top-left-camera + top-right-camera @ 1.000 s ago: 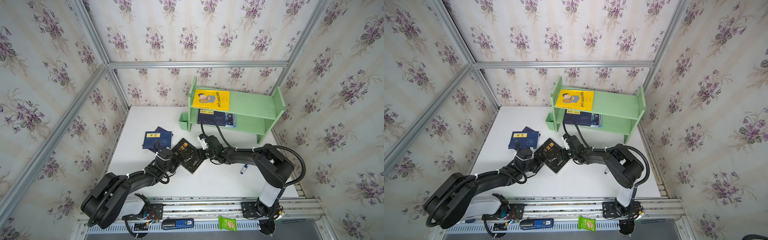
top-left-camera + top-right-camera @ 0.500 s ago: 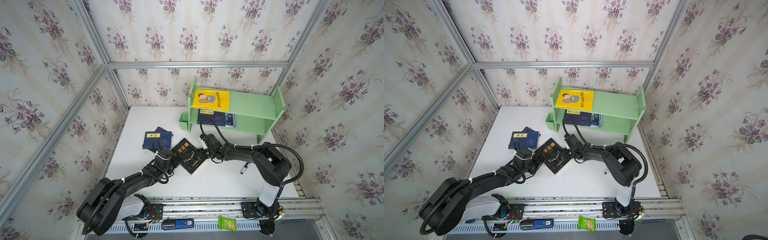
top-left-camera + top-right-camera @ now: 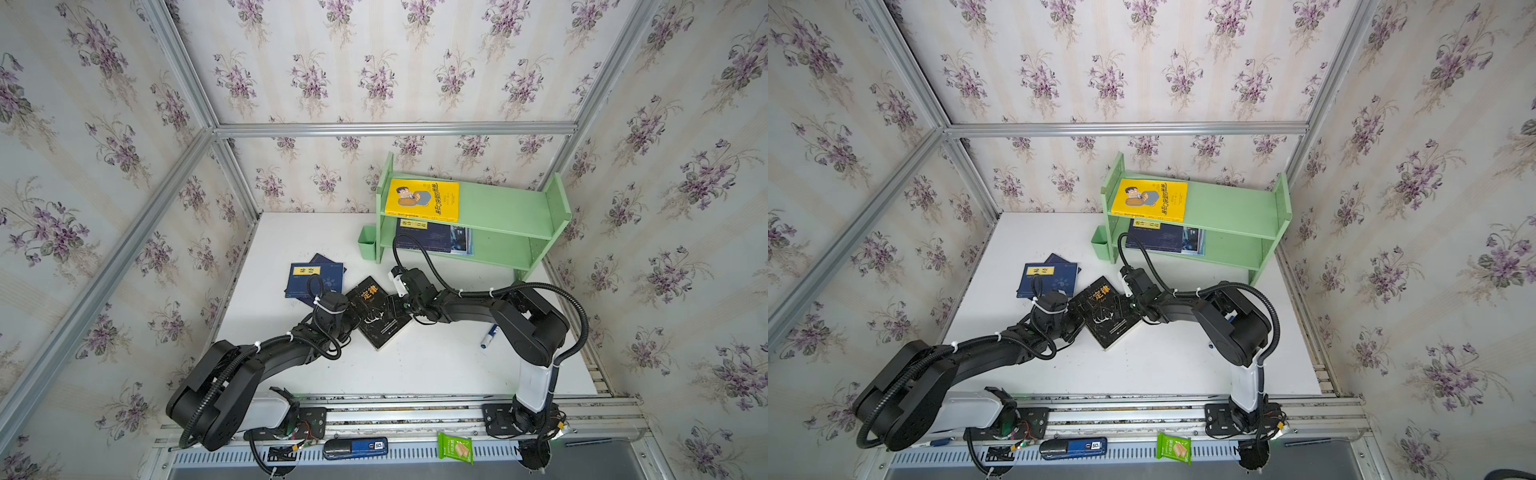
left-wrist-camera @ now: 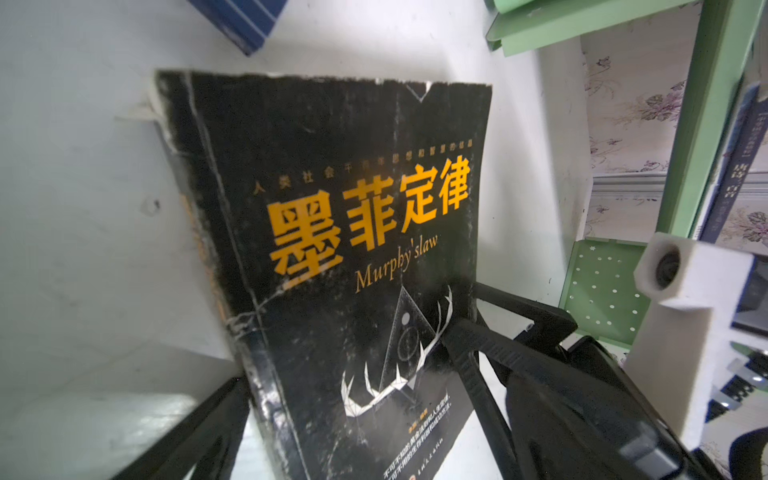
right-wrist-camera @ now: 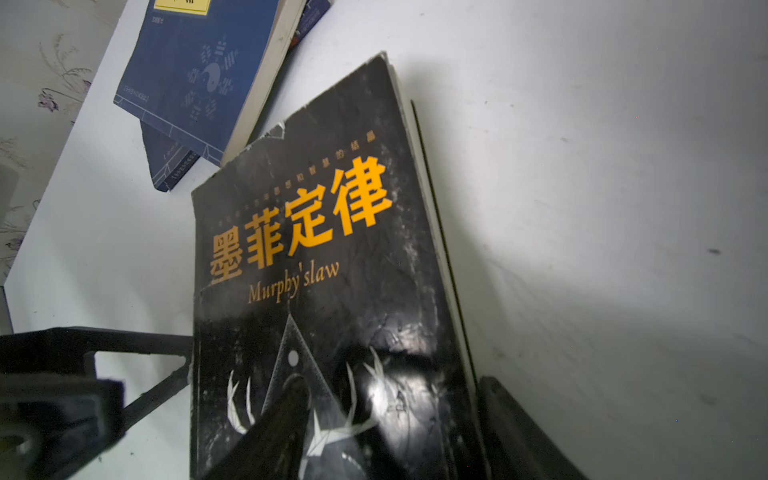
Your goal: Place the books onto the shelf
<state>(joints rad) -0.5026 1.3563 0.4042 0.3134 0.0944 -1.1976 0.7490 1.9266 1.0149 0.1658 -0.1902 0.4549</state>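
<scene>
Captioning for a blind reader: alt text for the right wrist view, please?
A worn black book titled "Murphy's law" lies on the white table, its page edge between the open jaws of the right end effector. Two stacked navy books lie beyond it.

- Throwing back white glare off the glossy black book [image 5: 332, 270] cover, while showing scuffs, whitish creasing and torn paper at its edges.
- Looking smooth and satin on the navy books [image 5: 195, 70], with plain cream page paper showing at the side.
- Shining softly as laminated card on the yellow book [image 3: 422, 199], upper middle of the frame.
- Appearing as matt, evenly painted pale green board on the shelf [image 3: 503, 208].
- Reading as matt white, faintly smudged and speckled, on the table [image 3: 415, 365].
- Showing dull black plastic on the right gripper [image 5: 392, 382] fingers [image 5: 282, 424].
- Gleaming as brushed aluminium along the frame bars [image 3: 395, 129].
- Lying flat and matt as floral wallpaper [image 3: 415, 62].
- Glinting as crinkled green foil on the snack packet [image 3: 455, 448], lower middle.
</scene>
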